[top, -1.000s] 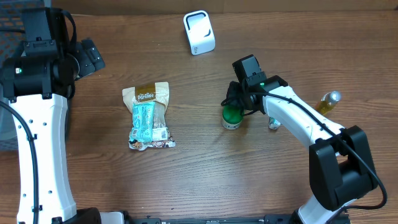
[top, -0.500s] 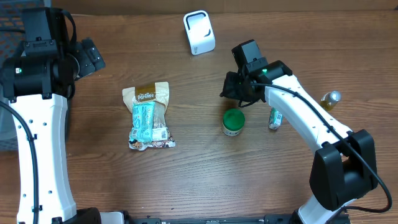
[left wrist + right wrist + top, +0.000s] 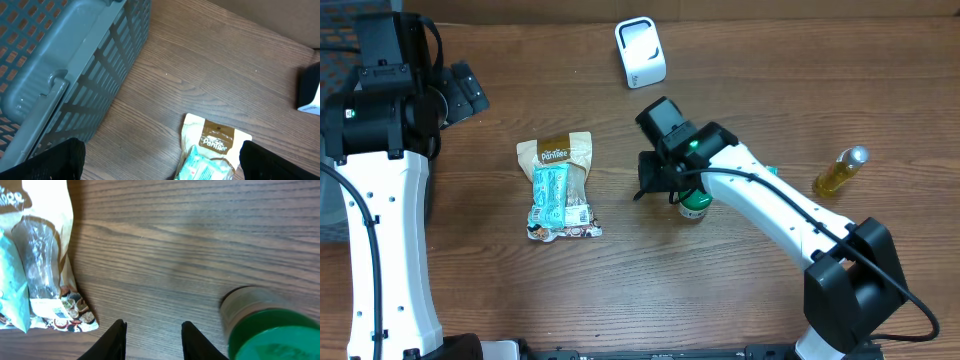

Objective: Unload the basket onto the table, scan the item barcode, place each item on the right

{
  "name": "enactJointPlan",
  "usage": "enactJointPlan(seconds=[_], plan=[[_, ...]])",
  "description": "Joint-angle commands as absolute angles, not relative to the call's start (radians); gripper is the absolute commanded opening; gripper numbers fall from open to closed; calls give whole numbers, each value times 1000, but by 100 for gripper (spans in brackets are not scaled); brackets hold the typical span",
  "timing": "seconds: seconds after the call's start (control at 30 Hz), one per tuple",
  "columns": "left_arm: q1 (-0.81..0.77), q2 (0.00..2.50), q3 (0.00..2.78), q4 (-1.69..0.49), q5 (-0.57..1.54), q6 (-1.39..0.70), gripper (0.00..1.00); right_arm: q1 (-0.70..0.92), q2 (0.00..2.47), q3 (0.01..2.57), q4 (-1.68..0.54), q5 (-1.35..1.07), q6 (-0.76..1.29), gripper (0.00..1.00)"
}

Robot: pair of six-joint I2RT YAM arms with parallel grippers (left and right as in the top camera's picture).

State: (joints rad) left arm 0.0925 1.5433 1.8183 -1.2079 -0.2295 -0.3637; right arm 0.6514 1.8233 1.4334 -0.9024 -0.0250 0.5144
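A snack bag (image 3: 558,185) with a brown top and a teal pack inside lies flat left of centre; it also shows in the right wrist view (image 3: 35,270) and the left wrist view (image 3: 210,150). A green-lidded jar (image 3: 696,206) stands upright mid-table. My right gripper (image 3: 648,180) hovers just left of the jar, between it and the bag. Its fingers (image 3: 152,330) stand apart over bare wood, holding nothing. The white barcode scanner (image 3: 640,52) sits at the back. My left gripper (image 3: 465,95) is raised at the far left, wide open (image 3: 160,162) and empty.
A yellow oil bottle (image 3: 840,172) stands at the right. A small teal item (image 3: 770,170) peeks from under the right arm. A grey slatted basket (image 3: 65,60) stands on the table's left side. The jar (image 3: 270,330) is close to my right finger.
My right arm has swung left, from the jar's far side to its left side, nearer the snack bag. The jar, the bag and the left arm have not moved.
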Motion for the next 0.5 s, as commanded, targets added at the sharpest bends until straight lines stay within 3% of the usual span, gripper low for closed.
enactJointPlan(seconds=[0.0, 0.47], plan=[[93, 1544, 1819, -1206, -243, -366, 100, 663, 1818, 1439, -901, 48, 535, 30], [93, 1544, 1819, -1206, -243, -366, 100, 663, 1819, 1406, -1094, 82, 557, 30]])
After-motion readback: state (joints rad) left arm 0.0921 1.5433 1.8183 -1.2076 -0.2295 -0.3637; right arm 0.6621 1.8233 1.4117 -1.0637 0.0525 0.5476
